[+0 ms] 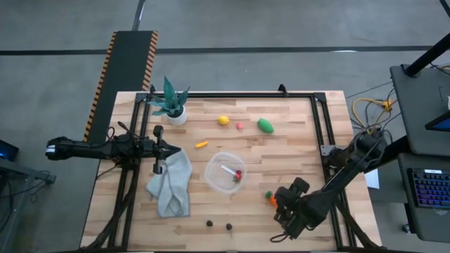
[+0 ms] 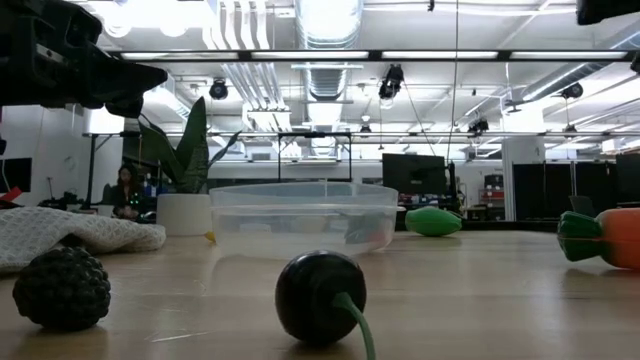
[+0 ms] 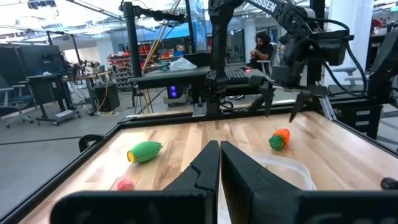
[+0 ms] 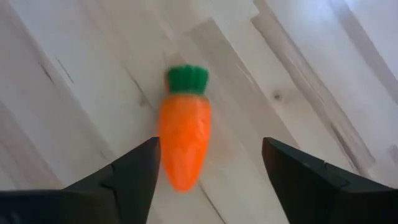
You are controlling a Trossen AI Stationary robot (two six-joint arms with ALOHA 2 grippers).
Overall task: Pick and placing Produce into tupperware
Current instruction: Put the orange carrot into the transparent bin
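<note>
The clear round tupperware [image 1: 226,172] [image 2: 305,215] stands mid-table with a red piece [image 1: 238,173] inside. The orange carrot [image 4: 183,134] [image 1: 271,198] lies flat on the wood near the table's right near corner. My right gripper [image 4: 211,174] [image 1: 283,204] is open and hangs over the carrot pointing down, one finger on either side and clear of it. The lemon [image 1: 223,120], a small red piece [image 1: 240,126] and the green oval [image 1: 265,125] lie toward the far edge. Two dark pieces [image 1: 209,223] [image 1: 228,226] sit near the near edge. My left gripper [image 3: 219,168] [image 1: 158,151] is shut, raised at the table's left.
A grey-green cloth [image 1: 172,184] lies crumpled left of the tupperware, under my left gripper. The teal potted plant [image 1: 171,104] stands at the far left. A small orange-yellow piece [image 1: 202,144] lies between plant and tupperware. A black frame rail [image 1: 320,133] borders the table.
</note>
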